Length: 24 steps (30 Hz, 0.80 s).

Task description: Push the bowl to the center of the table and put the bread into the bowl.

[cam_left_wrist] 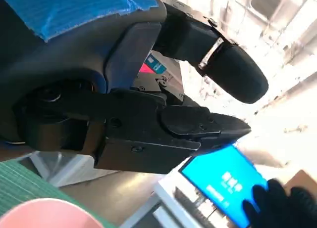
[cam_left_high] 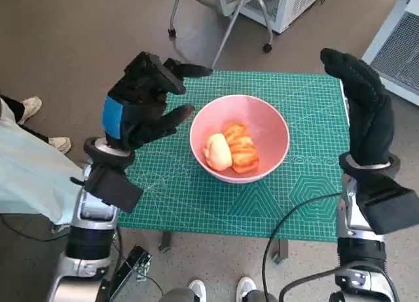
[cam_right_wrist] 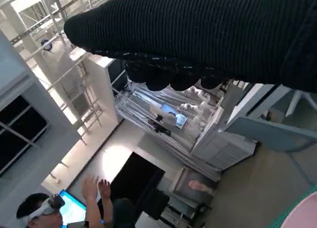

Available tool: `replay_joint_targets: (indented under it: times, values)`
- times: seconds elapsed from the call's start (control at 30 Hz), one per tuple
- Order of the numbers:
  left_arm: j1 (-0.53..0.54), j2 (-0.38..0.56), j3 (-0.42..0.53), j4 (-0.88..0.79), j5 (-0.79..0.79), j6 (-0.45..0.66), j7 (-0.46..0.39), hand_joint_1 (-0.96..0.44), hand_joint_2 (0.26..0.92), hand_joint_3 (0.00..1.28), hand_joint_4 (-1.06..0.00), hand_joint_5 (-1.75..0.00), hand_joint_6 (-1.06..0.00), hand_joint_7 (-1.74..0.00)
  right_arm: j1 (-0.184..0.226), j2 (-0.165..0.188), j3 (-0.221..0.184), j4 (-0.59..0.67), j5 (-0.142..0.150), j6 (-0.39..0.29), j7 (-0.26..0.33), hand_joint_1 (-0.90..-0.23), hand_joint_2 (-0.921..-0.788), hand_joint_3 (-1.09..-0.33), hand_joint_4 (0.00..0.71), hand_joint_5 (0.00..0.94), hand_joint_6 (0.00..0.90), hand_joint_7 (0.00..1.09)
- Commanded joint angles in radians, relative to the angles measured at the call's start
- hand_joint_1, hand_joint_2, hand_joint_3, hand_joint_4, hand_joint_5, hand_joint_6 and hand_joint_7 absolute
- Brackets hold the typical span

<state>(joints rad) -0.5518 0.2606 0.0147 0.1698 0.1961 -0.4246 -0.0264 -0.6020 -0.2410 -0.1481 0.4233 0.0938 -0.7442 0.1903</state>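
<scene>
1. Hovering above the green cutting mat point(cam_left_high: 196, 204), the left hand point(cam_left_high: 141, 102) is holding nothing; its black fingers point(cam_left_high: 173, 118) are spreading apart toward the pink bowl point(cam_left_high: 275, 128), close to its rim but not clearly touching it.
2. Rising at the mat's right edge, the right hand point(cam_left_high: 363, 99) in its black glove is extending upright, grasping nothing and keeping apart from the bowl.
3. Sitting near the middle of the mat, the bowl is lying between the two hands, nearer the left one. The bread point(cam_left_high: 232, 150), in pale and orange-brown pieces, is resting inside the bowl.
4. Showing what the head view does not, the left wrist view is catching the left hand's fingers point(cam_left_wrist: 233, 74) parting with open air between them, a sliver of the bowl's rim point(cam_left_wrist: 44, 213) beside the mat, and a blue screen point(cam_left_wrist: 228, 181) beyond.
5. Looking outward, the right wrist view is showing the glove point(cam_right_wrist: 208, 35) as a dark band, a person point(cam_right_wrist: 94, 203) with raised hands near a lit screen, and a pink edge of the bowl point(cam_right_wrist: 302, 213).
</scene>
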Motion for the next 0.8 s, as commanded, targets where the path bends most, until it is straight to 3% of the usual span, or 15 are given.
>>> replay_joint_targets:
  times: [0.03, 0.13, 0.2, 0.3, 0.8]
  values:
    - [0.023, -0.030, 0.001, -0.004, -0.019, -0.001, 0.018, -0.34, 0.921, 0.34, -0.25, -0.95, -0.37, -1.54, 0.011, -0.002, 0.005, 0.005, -0.007, 0.016, 0.001, -0.582, -0.921, -0.813, 0.382, 0.000, 0.022, 0.78]
    - [0.030, -0.046, -0.002, -0.009, -0.020, 0.006, 0.020, -0.34, 0.921, 0.37, -0.21, -0.95, -0.35, -1.57, 0.013, -0.001, 0.007, 0.001, -0.006, 0.019, 0.002, -0.584, -0.921, -0.812, 0.382, 0.000, 0.022, 0.79]
    - [0.036, -0.057, -0.004, -0.015, -0.023, 0.012, 0.020, -0.08, 0.819, 0.39, -0.19, -0.89, -0.24, -1.21, 0.015, 0.000, 0.008, -0.001, -0.004, 0.020, 0.004, -0.591, -0.921, -0.810, 0.382, 0.000, 0.022, 0.79]
    - [0.042, -0.066, -0.006, -0.023, -0.022, 0.020, 0.018, 0.03, 0.760, 0.42, -0.17, -0.85, -0.19, -1.01, 0.017, 0.001, 0.009, -0.003, -0.002, 0.022, 0.005, -0.596, -0.921, -0.809, 0.382, 0.000, 0.021, 0.79]
    - [0.058, -0.080, -0.010, -0.053, -0.018, 0.054, 0.007, 0.09, 0.723, 0.43, -0.11, -0.80, -0.11, -0.89, 0.020, -0.001, 0.009, 0.011, -0.014, 0.010, 0.000, -0.602, -0.921, -0.804, 0.382, 0.000, 0.022, 0.79]
